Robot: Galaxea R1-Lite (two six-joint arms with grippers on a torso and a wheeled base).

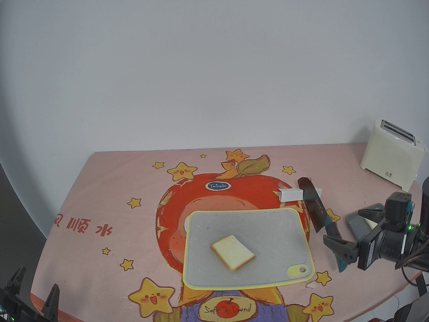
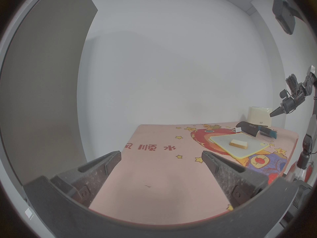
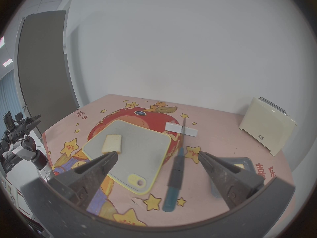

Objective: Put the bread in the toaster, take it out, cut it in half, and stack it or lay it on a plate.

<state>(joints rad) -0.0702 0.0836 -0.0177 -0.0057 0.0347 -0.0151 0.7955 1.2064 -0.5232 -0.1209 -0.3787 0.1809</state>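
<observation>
Bread (image 1: 233,252) on cutting board (image 1: 272,224), well apart from right fingers (image 1: 342,246)

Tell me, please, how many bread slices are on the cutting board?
1. The bread slice lies flat near the middle of the cutting board; none seems hidden.

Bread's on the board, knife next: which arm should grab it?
Likely right. The right gripper, open, hangs by the knife handle, just right of the cutting board. The left gripper sits at the table's near left corner, across the board.
</observation>
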